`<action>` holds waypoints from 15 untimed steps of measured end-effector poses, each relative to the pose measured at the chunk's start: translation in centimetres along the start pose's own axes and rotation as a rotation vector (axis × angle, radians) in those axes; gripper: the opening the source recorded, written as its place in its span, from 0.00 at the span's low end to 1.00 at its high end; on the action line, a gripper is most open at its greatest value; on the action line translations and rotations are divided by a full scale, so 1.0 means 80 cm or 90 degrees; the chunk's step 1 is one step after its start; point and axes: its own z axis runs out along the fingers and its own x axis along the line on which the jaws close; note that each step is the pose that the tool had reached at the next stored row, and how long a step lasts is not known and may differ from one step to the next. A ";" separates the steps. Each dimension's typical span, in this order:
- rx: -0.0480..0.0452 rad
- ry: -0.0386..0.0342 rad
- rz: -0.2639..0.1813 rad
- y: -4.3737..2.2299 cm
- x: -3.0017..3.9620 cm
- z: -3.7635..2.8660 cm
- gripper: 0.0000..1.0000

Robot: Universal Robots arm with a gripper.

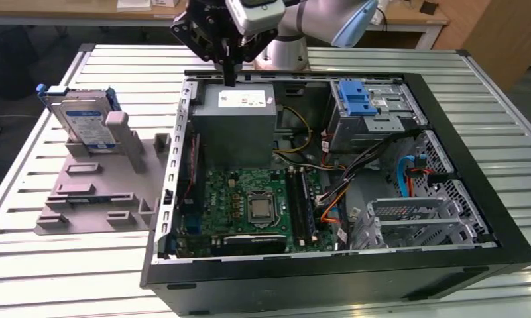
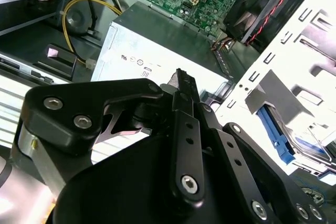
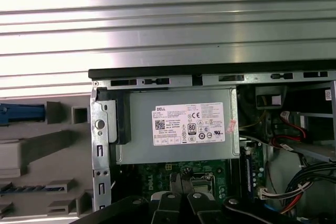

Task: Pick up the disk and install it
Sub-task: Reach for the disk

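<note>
The disk [image 1: 83,124], silver with a blue-and-white label and a blue bracket, stands upright in a grey holder [image 1: 97,192] on the table, at the exterior view's left. Its blue bracket edge [image 3: 21,113] shows in the first wrist view. My gripper [image 1: 231,79] hangs over the far edge of the open computer case [image 1: 336,268], just above the grey power supply box [image 1: 238,126], well to the right of the disk. The black fingers [image 2: 181,77] meet at their tips, shut with nothing between them. Both wrist views look down on the power supply [image 3: 178,129].
Inside the case lie a green motherboard [image 1: 247,199], loose cables [image 1: 354,165] and a metal drive bay with a blue latch [image 1: 362,99] at the far right corner. The slatted metal table [image 1: 71,265] has free room around the holder.
</note>
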 end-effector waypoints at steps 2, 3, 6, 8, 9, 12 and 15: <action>0.0000 0.0000 0.000 -0.0001 0.0008 0.0000 0.11; 0.0000 0.0000 0.000 -0.0001 0.0011 0.0000 0.11; 0.0000 0.0000 0.000 -0.0001 0.0020 0.0001 0.11; 0.0000 0.0000 0.000 -0.0002 0.0027 0.0002 0.11; 0.0000 0.0000 0.000 -0.0002 0.0029 0.0002 0.11; 0.0000 0.0000 0.000 -0.0003 0.0038 0.0003 0.11; 0.0000 0.0000 0.000 -0.0004 0.0047 0.0003 0.11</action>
